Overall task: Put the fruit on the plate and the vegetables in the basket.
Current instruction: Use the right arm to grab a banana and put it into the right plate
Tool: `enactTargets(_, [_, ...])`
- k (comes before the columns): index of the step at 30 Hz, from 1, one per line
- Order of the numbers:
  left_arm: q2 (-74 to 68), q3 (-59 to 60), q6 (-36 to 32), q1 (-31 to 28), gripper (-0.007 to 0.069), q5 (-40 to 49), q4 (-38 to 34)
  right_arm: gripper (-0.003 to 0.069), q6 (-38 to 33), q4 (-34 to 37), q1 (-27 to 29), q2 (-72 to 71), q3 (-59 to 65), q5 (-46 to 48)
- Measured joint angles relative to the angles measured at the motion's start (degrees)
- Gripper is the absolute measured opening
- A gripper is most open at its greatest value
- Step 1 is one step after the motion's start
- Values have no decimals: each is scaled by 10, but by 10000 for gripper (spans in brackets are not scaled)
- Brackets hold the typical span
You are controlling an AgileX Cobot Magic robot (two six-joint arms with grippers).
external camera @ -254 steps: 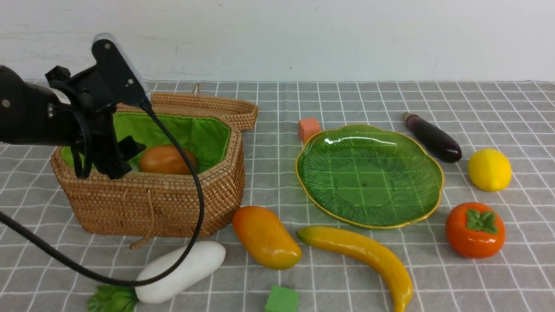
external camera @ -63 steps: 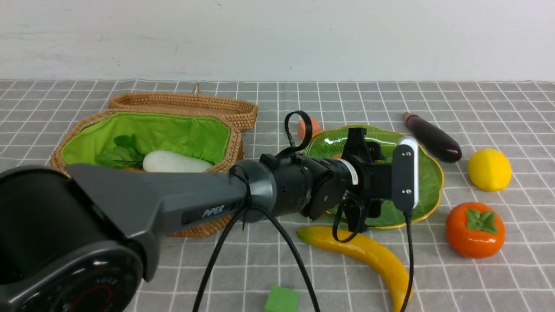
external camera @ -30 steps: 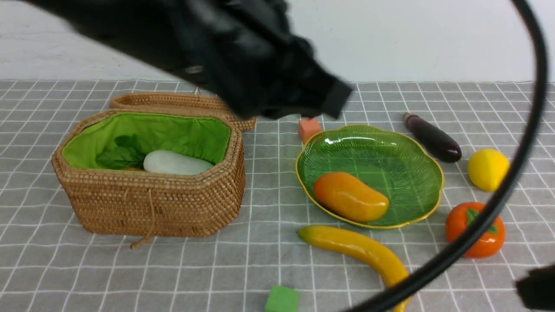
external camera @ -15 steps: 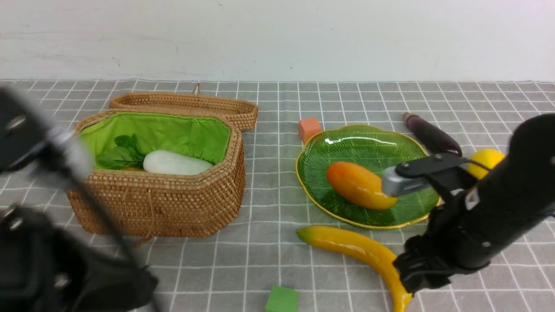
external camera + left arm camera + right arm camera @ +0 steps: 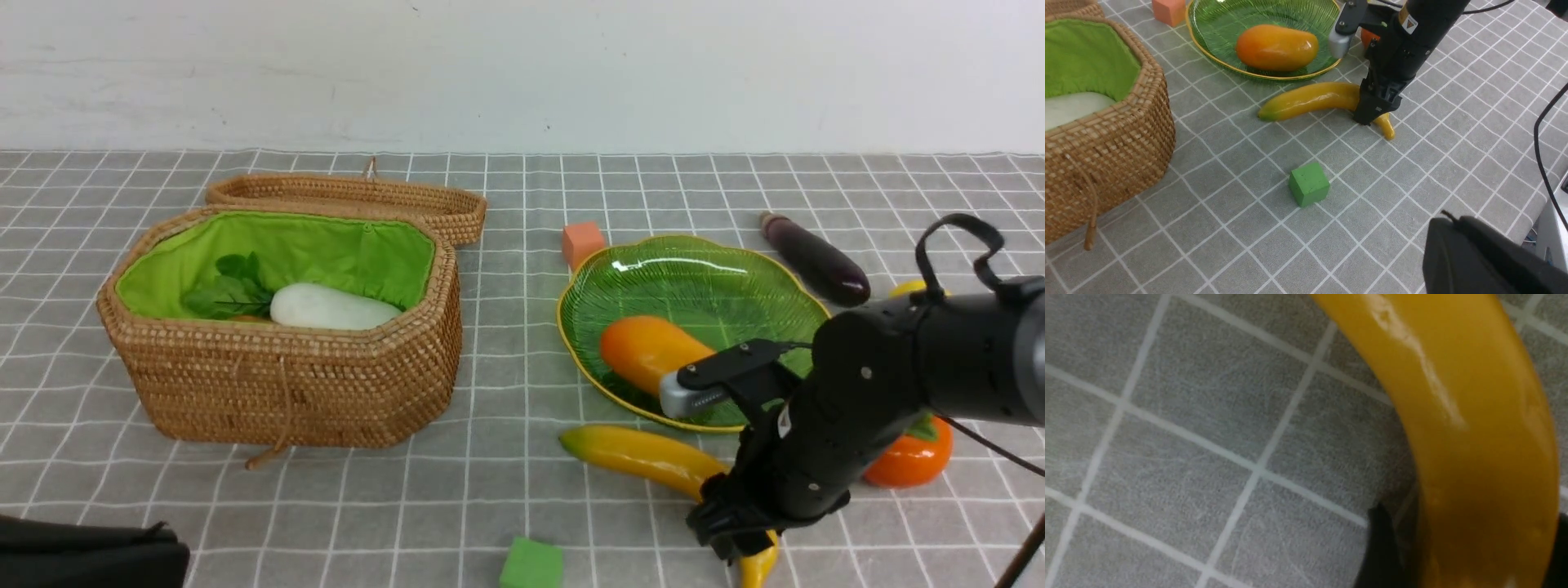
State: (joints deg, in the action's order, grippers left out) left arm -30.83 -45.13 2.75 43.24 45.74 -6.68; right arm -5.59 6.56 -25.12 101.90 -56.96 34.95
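Note:
A yellow banana [image 5: 645,457] lies on the cloth in front of the green plate [image 5: 710,278]. My right gripper [image 5: 727,535] is low over the banana's near end, open, with a finger [image 5: 1380,547] on each side of the banana [image 5: 1453,396] and a small gap showing. The mango [image 5: 645,355] rests on the plate. The persimmon [image 5: 914,461] and lemon [image 5: 906,287] are partly hidden behind my right arm. The eggplant [image 5: 812,260] lies behind the plate. The radish [image 5: 331,308] is inside the basket [image 5: 286,384]. My left gripper [image 5: 1453,237] is shut and empty, at the near left edge.
An orange cube [image 5: 582,242] sits behind the plate's left edge. A green cube [image 5: 531,565] lies near the front edge, left of the banana's tip. The basket's lid [image 5: 351,196] lies open behind it. A black cable [image 5: 1547,134] runs at the table's right side.
My right arm has come down and leftward onto the banana's near end and its jaws have widened. The left arm has pulled back to the lower left corner. The mango shifted slightly on the plate.

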Motion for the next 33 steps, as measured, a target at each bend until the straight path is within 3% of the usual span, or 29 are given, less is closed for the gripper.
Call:
enactTargets(4, [0,0,0,0,-13,-2,0,309,-2,1,0,2,-2,3])
enactTargets(14, [0,0,0,0,-13,-31,0,314,2,64,0,-105,-11,110])
enactTargets(20, [0,0,0,0,-13,-80,0,314,33,67,42,-166,-64,57])
enactTargets(23, [0,0,0,0,-13,-126,0,314,37,46,111,-95,-113,5])
enactTargets(26, [0,0,0,0,-13,-135,0,314,37,43,139,-17,-155,-19])
enactTargets(30, [0,1,0,0,-13,-136,0,314,26,32,153,64,-220,-16])
enactTargets(33, [0,1,0,0,-13,-135,0,372,17,29,153,96,-251,-1])
